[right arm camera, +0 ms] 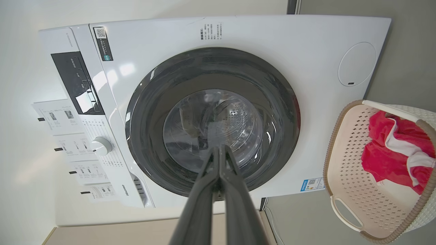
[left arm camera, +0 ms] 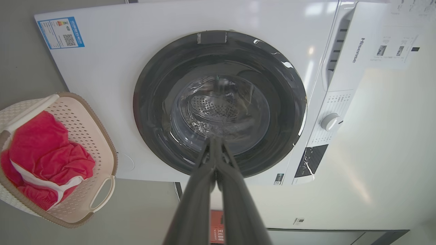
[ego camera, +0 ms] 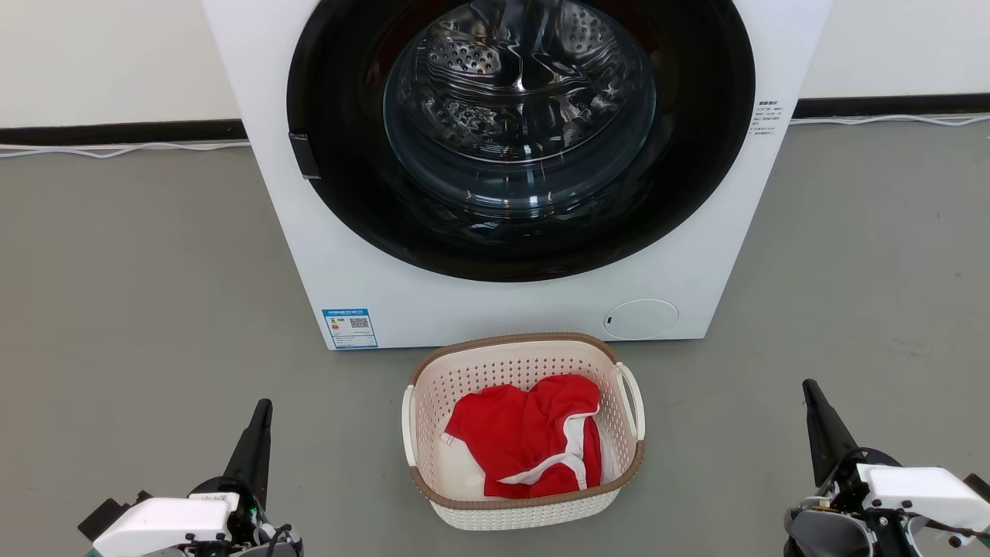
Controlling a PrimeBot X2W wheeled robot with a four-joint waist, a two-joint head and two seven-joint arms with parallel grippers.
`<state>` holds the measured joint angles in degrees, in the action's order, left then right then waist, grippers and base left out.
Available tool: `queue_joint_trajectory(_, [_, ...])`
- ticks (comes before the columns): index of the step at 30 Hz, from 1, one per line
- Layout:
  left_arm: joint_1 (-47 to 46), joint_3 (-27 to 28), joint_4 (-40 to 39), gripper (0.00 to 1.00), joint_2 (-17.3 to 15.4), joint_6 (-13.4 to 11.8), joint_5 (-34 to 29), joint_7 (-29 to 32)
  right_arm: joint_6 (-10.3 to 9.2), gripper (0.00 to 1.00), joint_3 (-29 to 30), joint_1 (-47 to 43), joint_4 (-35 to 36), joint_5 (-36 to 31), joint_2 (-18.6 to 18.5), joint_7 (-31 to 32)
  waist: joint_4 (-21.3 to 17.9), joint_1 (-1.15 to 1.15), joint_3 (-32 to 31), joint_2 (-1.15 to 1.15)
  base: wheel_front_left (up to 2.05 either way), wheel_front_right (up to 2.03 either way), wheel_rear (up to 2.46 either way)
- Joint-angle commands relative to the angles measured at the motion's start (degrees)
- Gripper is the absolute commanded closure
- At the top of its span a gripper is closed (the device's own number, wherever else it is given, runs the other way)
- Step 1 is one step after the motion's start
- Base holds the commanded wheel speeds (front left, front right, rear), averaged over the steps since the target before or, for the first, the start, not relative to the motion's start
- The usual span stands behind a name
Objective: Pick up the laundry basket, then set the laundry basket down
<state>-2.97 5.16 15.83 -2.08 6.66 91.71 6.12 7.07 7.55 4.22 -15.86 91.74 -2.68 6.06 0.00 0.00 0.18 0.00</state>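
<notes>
The laundry basket [ego camera: 464,507] is cream-white and perforated, with a brown rim and white side handles. It rests on the grey floor just in front of the washing machine and holds a red and white garment [ego camera: 534,433]. My left gripper [ego camera: 264,405] is shut and empty, well to the basket's left. Well to its right stands my right gripper [ego camera: 809,385], shut and empty too. The left wrist view has the laundry basket [left arm camera: 87,136] at its left edge, beyond my left gripper [left arm camera: 214,140]. In the right wrist view the laundry basket [right arm camera: 354,177] lies at the right, past my right gripper [right arm camera: 219,148].
A white front-loading washing machine [ego camera: 433,294] with a dark round door, closed, stands directly behind the basket. A white cable [ego camera: 124,149] runs along the wall's base on the left. Grey floor [ego camera: 139,309] spreads to both sides.
</notes>
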Motion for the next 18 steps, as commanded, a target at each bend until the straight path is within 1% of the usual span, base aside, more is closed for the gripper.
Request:
queue_joint_trajectory(1, [-3.2,1.4,-1.8,1.0,-0.8,0.8,0.4,0.4,0.42,1.0,-1.0,2.0,1.8,0.4,-0.2,0.4,0.0,0.0,0.0,0.0,0.0,0.0,0.0])
queue_joint_trajectory(18, [-3.2,1.4,-1.8,1.0,-0.8,0.8,0.4,0.4,0.42,1.0,-1.0,2.0,1.8,0.4,-0.2,0.4,0.0,0.0,0.0,0.0,0.0,0.0,0.0])
